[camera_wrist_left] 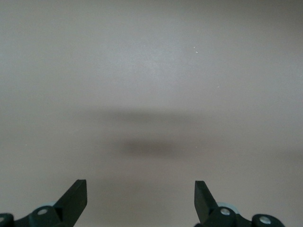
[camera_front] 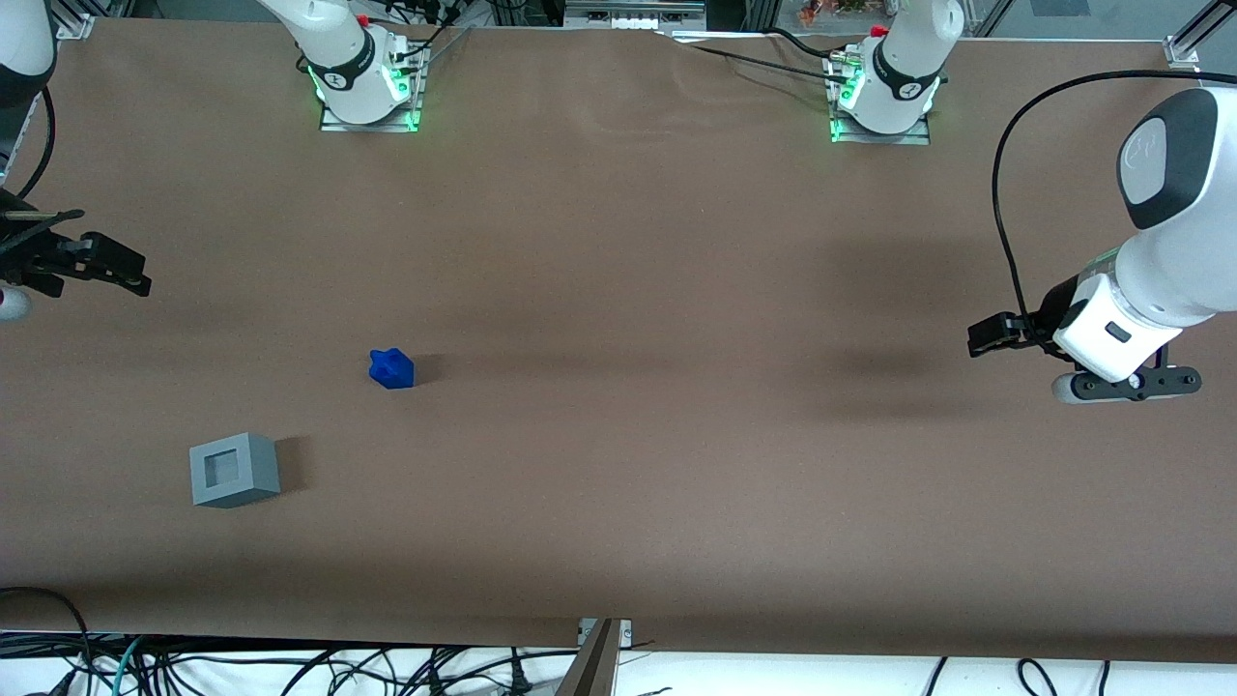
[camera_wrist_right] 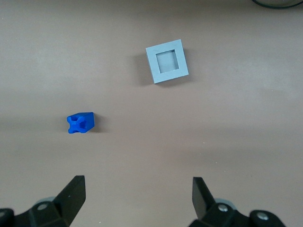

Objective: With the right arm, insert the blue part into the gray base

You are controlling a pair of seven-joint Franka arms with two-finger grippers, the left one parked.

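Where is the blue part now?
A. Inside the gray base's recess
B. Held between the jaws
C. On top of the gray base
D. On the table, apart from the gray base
D: the blue part lies on the table apart from the gray base, whose recess is empty; the gripper hangs open above, holding nothing.

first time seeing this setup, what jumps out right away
The small bright-blue plastic piece stands out against the brown table, lying alone toward the working arm's end. The light-gray plastic cube with a square recess in its top sits apart from it, nearer the front camera. The right arm's black two-finger hand hangs open above the table, holding nothing.
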